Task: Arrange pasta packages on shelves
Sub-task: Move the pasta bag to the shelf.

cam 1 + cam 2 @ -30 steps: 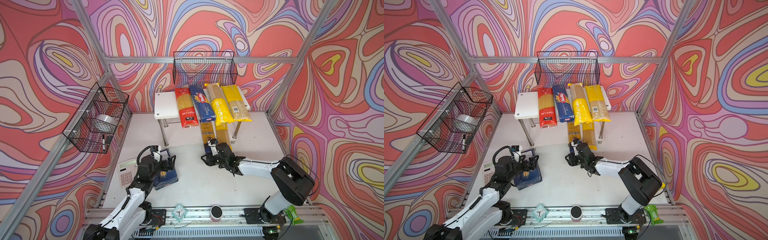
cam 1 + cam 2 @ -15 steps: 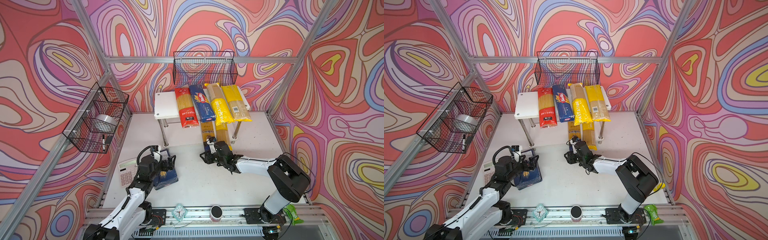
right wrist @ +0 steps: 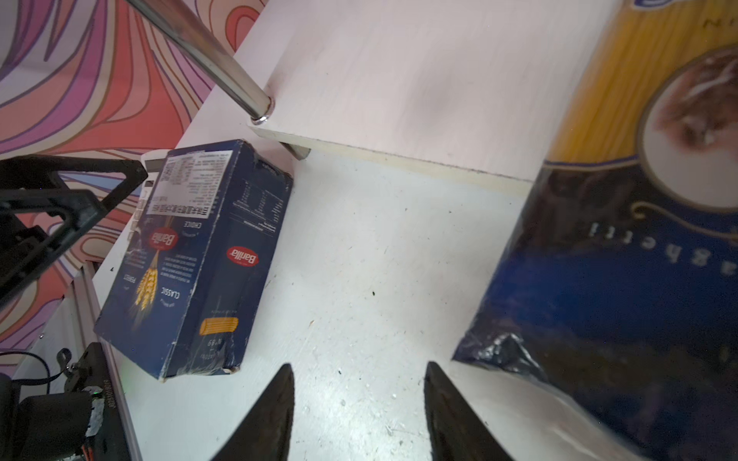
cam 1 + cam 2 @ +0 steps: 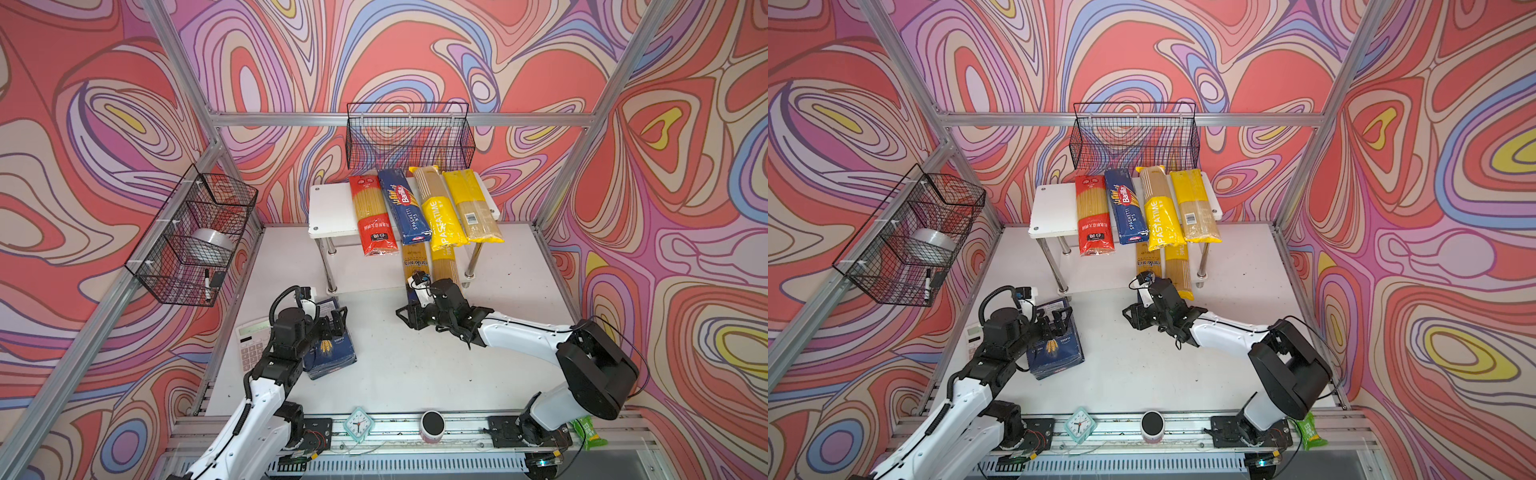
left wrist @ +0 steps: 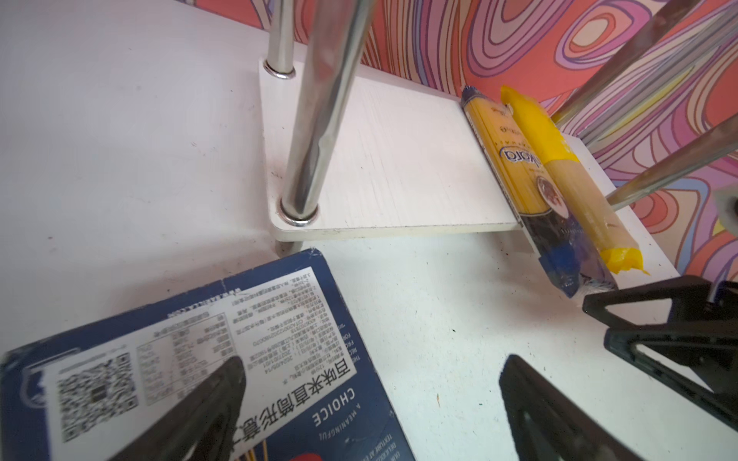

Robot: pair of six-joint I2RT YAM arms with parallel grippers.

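The white shelves (image 4: pixel 332 208) stand at the back. The top tier carries a red bag (image 4: pixel 370 212), a blue Barilla box (image 4: pixel 403 205), a yellow PASTATIME bag (image 4: pixel 442 216) and a barcode bag (image 4: pixel 473 208). On the lower tier (image 5: pixel 399 159) lie a dark-blue bag (image 3: pixel 619 279) and a yellow pack (image 5: pixel 559 159), both overhanging the front edge. My left gripper (image 5: pixel 371 399) is open above a wide Barilla box (image 4: pixel 332 353) lying on the table, with one finger (image 5: pixel 223 399) over the box's face. Just beside the dark-blue bag's end, my right gripper (image 3: pixel 359 399) is open with only bare table between its fingers.
A calculator (image 4: pixel 251 345) lies left of the wide box. A clock (image 4: pixel 358 424), a cup (image 4: pixel 432 426) and a green snack packet (image 4: pixel 586 432) sit along the front rail. Black wire baskets (image 4: pixel 409 137) (image 4: pixel 191 237) hang on the walls. Chrome legs (image 5: pixel 319 119) flank the lower tier.
The right gripper's jaws have widened a little beside the dark-blue bag, and the arm has shifted slightly. The left arm has risen slightly, and the wide box has not moved.
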